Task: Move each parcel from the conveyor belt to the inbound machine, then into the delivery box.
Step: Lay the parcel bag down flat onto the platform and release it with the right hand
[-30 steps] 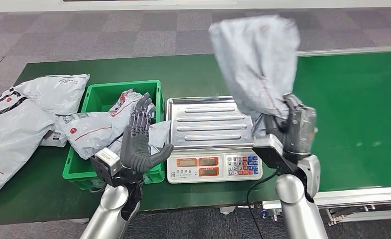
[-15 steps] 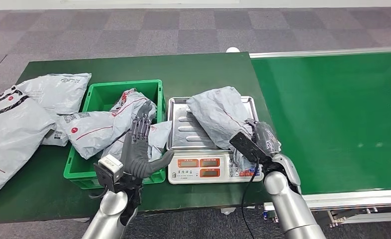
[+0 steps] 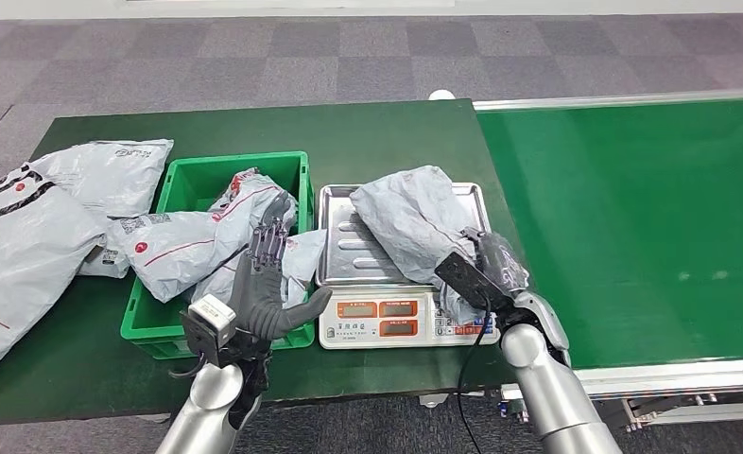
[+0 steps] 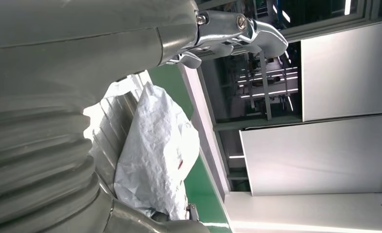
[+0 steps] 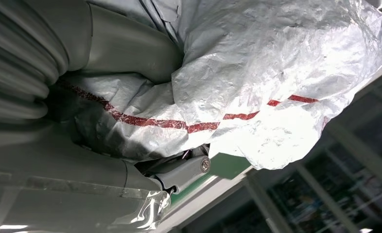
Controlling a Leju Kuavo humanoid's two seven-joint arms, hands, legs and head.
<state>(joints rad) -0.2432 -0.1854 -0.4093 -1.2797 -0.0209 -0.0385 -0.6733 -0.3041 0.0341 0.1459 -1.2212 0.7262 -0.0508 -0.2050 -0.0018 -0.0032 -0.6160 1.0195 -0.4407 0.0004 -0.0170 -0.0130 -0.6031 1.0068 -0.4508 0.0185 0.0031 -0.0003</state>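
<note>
Right hand grips parcel on scale (left hand spread, empty).

even bright overhead light, soft shadows; head view sharp, wrist views blown out in spots.

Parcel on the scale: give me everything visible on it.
The parcel is a grey, crinkled plastic mailer bag with a thin red stripe, seen in the right wrist view. It lies slumped on the steel pan of the scale, one end hanging over the pan's near edge above the keypad. The right hand grips that near end. The left hand is apart from it.
</note>
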